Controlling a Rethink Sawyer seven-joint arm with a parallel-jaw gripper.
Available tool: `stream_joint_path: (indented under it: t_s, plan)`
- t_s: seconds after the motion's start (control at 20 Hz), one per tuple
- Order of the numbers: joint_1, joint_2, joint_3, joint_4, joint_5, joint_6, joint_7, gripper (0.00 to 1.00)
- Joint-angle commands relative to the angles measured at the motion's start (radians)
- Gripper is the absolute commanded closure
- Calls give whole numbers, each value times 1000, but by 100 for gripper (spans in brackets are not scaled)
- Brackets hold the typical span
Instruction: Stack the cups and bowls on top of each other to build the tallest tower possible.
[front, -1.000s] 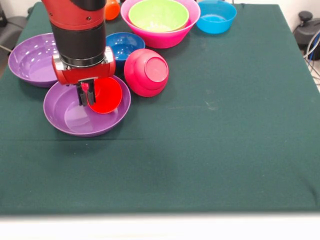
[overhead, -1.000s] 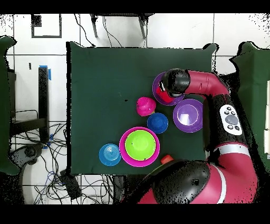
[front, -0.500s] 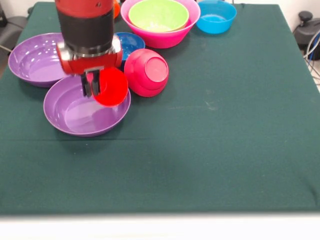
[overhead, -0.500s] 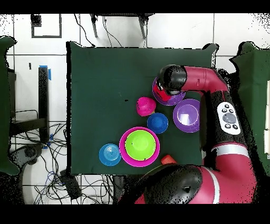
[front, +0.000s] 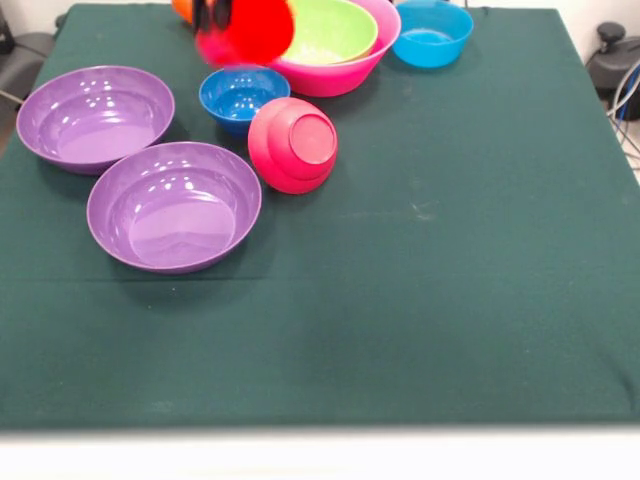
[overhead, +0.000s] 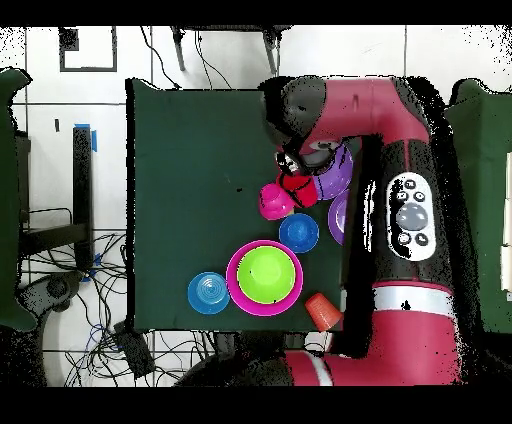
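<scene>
My gripper (front: 212, 14) is high at the top edge of the front view, shut on the rim of a red cup (front: 255, 30) that hangs tilted in the air. From overhead, the gripper (overhead: 291, 180) and red cup (overhead: 302, 190) are just beside the crimson bowl (overhead: 272, 203). Two empty purple bowls (front: 175, 205) (front: 95, 115) sit at the left. The small crimson bowl (front: 292, 143) lies tipped on its side beside the dark blue bowl (front: 243, 95). A lime green bowl (front: 318, 28) sits nested in the pink bowl (front: 340, 75).
A light blue bowl (front: 432, 32) stands at the far right of the bowl group. An orange cup (front: 183, 8) shows at the top edge, and in the overhead view this orange cup (overhead: 323, 310) lies by the table's edge. The green cloth (front: 450, 280) covers the table.
The gripper has risen with the red cup, lifting it out of the nearer purple bowl and carrying it up and back toward the pink bowl. That purple bowl is now empty.
</scene>
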Motion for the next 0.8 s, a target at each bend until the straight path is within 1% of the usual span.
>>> stream_joint_path:
  t_s: [0.05, 0.15, 0.2, 0.35, 0.4, 0.7, 0.8]
  plan:
    - [83, -11, 5, -80, -57, 219, -33, 100]
    - [93, -18, 2, -39, -33, 209, 8, 100]
    - [102, -13, 2, -35, -27, 205, 30, 100]
    - [113, -28, -9, 19, 3, 158, 90, 100]
    - [118, -30, -16, 31, 16, 145, 96, 0]
    - [108, -50, -27, 69, 23, 102, 82, 0]
    - [101, -48, -29, 81, 23, 69, 85, 0]
